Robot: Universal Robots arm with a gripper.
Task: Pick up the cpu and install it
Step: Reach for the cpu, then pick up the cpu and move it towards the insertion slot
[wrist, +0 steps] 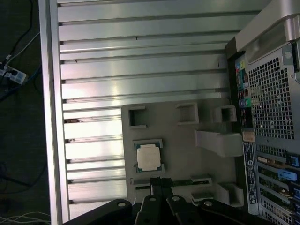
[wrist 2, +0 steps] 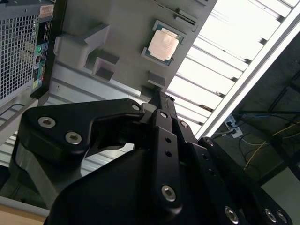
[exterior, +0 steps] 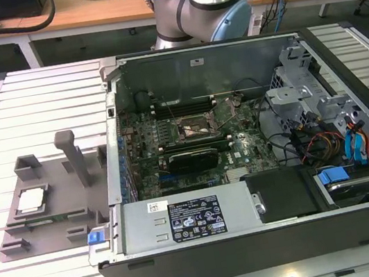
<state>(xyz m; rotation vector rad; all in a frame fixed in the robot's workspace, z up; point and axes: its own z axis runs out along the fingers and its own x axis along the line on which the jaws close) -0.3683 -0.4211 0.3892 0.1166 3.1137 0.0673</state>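
small flat square silver-grey cpu lying in pocket of grey plastic fixture tray, at the exterior view's left | tray on slatted aluminium table, just beside big black open pc case | green mobo inside case w/ black rectangular socket frame near mid | silver-and-blue robot arm behind case

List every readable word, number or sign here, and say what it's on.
Nothing reads clearly enough to quote.
Black label on the power supply: print too small to read.
White sticker beside it: too small to read.
Strip label on the case back: blurred.
cpu top: no legible marking.
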